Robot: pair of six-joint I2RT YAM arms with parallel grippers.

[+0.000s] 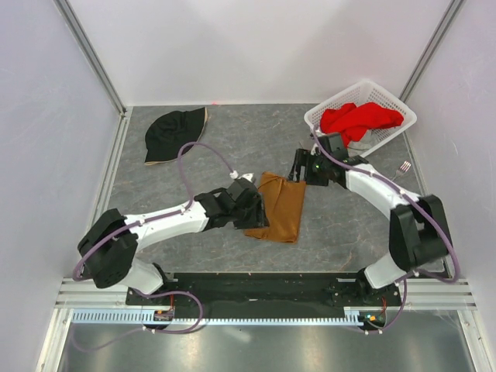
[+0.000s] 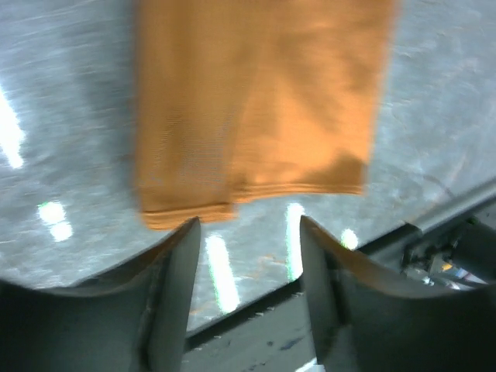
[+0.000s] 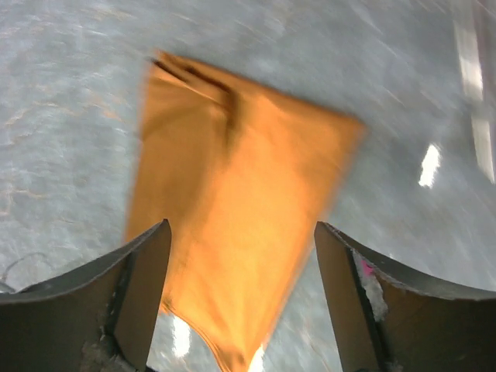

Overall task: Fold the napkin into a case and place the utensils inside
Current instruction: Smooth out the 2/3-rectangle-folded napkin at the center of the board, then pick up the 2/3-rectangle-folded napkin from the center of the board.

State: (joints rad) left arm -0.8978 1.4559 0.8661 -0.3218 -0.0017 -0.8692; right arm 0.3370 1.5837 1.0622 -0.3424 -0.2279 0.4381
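The orange-brown napkin [image 1: 280, 209] lies flat on the grey table, folded into a layered oblong case. Its stepped lower edge [image 2: 256, 116] shows in the left wrist view, just beyond the fingertips. My left gripper [image 1: 260, 211] is at the napkin's left edge, open [image 2: 249, 225], with only bare table between its fingers. My right gripper [image 1: 295, 172] hovers over the napkin's far end, also open [image 3: 242, 226], and the cloth [image 3: 240, 217] lies below the gap untouched. A small silver fork [image 1: 404, 166] lies on the table, in front of the basket's right end.
A white basket [image 1: 391, 105] holding a red cloth [image 1: 358, 118] stands at the back right. A black hat [image 1: 175, 133] lies at the back left. The black base rail [image 1: 263, 285] runs along the near edge.
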